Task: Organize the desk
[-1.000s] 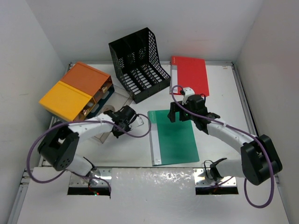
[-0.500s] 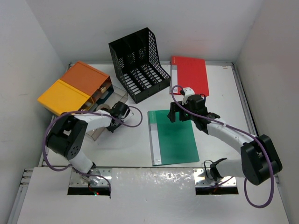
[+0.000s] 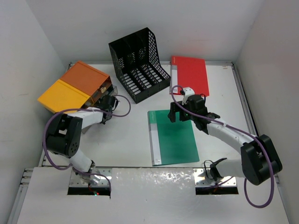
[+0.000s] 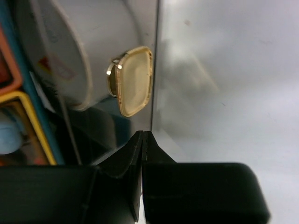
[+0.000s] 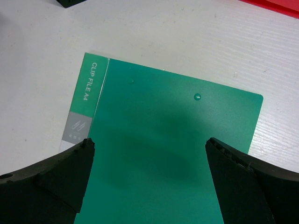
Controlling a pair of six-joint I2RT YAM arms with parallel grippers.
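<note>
The white desk (image 3: 219, 98) holds a green clip file (image 3: 173, 135) in the middle and a red folder (image 3: 191, 74) at the back right. My right gripper (image 3: 180, 113) hovers open over the far end of the green file (image 5: 168, 154), one finger at each side, touching nothing. My left gripper (image 3: 107, 101) is shut with nothing between its jaws, its tips (image 4: 142, 135) against the clear drawer front with a cream handle (image 4: 133, 79) of the orange-yellow drawer box (image 3: 74, 88). A white tape roll (image 4: 79, 46) shows inside the drawer.
A black mesh file rack (image 3: 138, 63) stands at the back, between the drawer box and the red folder. The side walls stand close to the desk's left and right rims. Bare desk (image 4: 224, 70) lies to the right of the drawer.
My left gripper has swung left and back towards the drawer box, and the clear drawer that stuck out has gone partly into the box. The right arm has not moved.
</note>
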